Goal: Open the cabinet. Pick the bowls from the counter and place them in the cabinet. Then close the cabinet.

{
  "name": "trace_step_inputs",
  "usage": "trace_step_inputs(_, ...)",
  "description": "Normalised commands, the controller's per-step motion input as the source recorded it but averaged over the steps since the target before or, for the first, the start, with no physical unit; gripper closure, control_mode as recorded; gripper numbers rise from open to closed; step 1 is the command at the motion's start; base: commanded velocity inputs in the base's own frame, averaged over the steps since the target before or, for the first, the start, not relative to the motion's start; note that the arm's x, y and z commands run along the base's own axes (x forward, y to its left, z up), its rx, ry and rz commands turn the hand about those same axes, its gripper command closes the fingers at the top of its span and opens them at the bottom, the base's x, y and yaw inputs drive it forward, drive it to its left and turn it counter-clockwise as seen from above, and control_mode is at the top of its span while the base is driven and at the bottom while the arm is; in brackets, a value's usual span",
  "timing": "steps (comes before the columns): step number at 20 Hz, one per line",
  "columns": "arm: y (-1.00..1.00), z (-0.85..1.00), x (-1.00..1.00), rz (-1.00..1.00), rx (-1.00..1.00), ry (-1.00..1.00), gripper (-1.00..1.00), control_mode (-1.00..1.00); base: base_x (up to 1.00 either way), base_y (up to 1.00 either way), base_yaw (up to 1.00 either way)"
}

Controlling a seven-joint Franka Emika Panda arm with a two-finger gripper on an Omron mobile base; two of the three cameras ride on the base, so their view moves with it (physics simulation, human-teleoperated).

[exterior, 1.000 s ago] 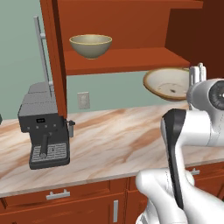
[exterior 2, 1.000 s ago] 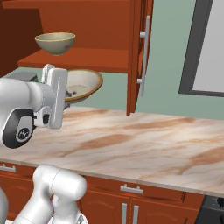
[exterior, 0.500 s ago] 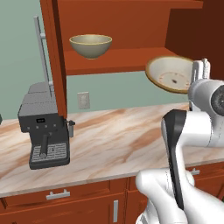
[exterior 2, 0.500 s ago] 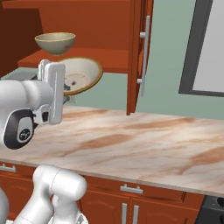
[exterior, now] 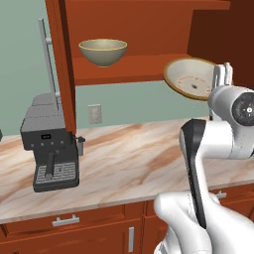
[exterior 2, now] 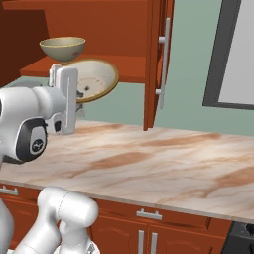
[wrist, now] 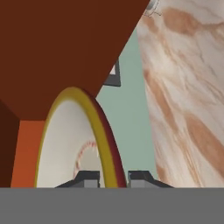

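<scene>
The cabinet (exterior: 134, 67) stands open, its doors (exterior 2: 153, 59) swung out to the sides. On its lower shelf sits the deep rounded bowl (exterior: 102, 51) (exterior 2: 62, 48). My gripper (exterior: 222, 73) (exterior 2: 63, 74) points forward and is shut on the rim of the wide shallow bowl (exterior: 190, 78) (exterior 2: 95, 78). That bowl is tilted on edge at shelf height, just in front of the shelf's right end. In the hand view its yellow rim (wrist: 94, 131) runs between my fingertips (wrist: 89, 176). The counter (exterior: 129, 158) (exterior 2: 163, 158) lies below.
A grey coffee machine (exterior: 49, 144) stands on the counter at the left, under the left door with its long handle (exterior: 48, 64). A wall outlet (exterior: 94, 113) is behind it. The right door's handle (exterior 2: 163, 59) faces a dark-framed window (exterior 2: 223, 54). Drawers (exterior: 64, 221) run below.
My gripper has lifted the shallow bowl from just below the shelf up to shelf level and tilted it further. The deep bowl has not moved.
</scene>
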Motion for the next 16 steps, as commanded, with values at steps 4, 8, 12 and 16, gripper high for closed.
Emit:
trace_step_inputs(4, 0.00, 0.01, 0.35, 0.00, 0.00, -0.04, 1.00, -1.00, 0.00, 0.00, 0.00)
trace_step_inputs(8, -0.01, 0.00, 0.47, 0.00, 0.00, 0.00, 1.00, -1.00, 0.00, 0.00, 0.00)
trace_step_inputs(12, 0.00, 0.00, 0.45, 0.00, 0.00, 0.00, 1.00, -1.00, 0.00, 0.00, 0.00)
trace_step_inputs(16, 0.00, 0.00, 0.52, 0.00, 0.00, 0.00, 1.00, -1.00, 0.00, 0.00, 0.00)
